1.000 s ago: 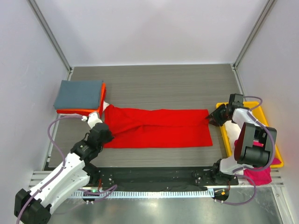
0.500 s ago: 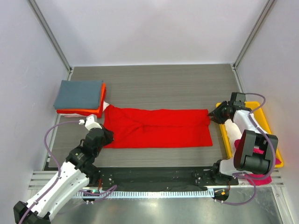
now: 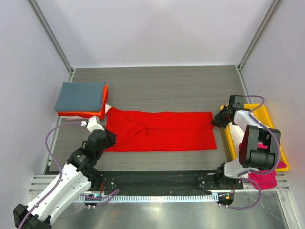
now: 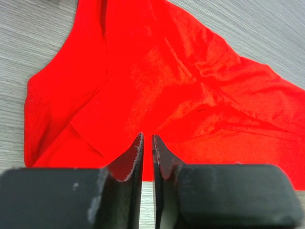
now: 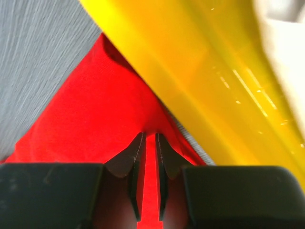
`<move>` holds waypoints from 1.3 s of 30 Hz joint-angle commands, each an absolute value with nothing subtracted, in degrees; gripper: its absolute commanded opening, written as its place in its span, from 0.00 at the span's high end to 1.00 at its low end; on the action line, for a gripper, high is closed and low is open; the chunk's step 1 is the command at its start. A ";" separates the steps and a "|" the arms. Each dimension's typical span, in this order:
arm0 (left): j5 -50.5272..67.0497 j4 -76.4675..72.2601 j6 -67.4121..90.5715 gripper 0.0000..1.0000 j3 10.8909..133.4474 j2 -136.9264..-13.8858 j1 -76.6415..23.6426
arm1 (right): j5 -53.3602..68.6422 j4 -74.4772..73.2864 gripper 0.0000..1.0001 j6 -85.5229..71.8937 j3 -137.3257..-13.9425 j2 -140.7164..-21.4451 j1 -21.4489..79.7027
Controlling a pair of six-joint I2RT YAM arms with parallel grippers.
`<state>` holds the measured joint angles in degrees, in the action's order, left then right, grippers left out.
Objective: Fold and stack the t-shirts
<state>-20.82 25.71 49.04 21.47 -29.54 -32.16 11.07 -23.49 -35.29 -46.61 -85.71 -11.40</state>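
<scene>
Grey table (image 3: 162,86): right gripper (image 5: 150,136) pinches the red shirt (image 3: 162,131) by its corner; left gripper (image 4: 147,138), nearly closed, has the hem just beneath.

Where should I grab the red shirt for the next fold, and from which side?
Probably pinch the red t-shirt at the corners of its short right edge, coming from the yellow tray side. It lies flat as a long strip, so that edge can swing over onto the left end.
</scene>
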 commanded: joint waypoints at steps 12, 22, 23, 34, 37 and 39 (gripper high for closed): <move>-29.27 31.73 48.26 0.49 42.35 -52.78 -30.94 | 0.79 -21.80 0.75 -35.42 -50.35 -75.06 2.44; -26.37 26.90 43.68 0.46 54.49 -71.44 -22.85 | 5.10 -17.75 0.74 -36.65 -58.62 -85.86 13.71; -25.93 25.50 43.77 0.46 54.75 -73.63 -21.81 | 4.92 -17.75 0.79 -36.48 -58.80 -88.04 13.71; -26.80 19.78 47.90 0.49 59.14 -89.20 -20.30 | -5.44 -18.45 0.99 -33.93 -60.56 -96.50 13.71; -27.95 20.12 47.99 0.49 60.55 -92.45 -20.22 | -7.64 -19.33 0.99 -32.96 -61.26 -98.78 13.89; -28.39 20.83 47.90 0.50 61.43 -94.12 -20.22 | -9.13 -19.77 0.99 -32.87 -61.70 -99.75 13.89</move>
<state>-25.61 22.79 46.68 58.63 -92.92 -20.49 -4.45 -19.18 -34.46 -59.13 -98.76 13.80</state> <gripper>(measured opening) 0.503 0.023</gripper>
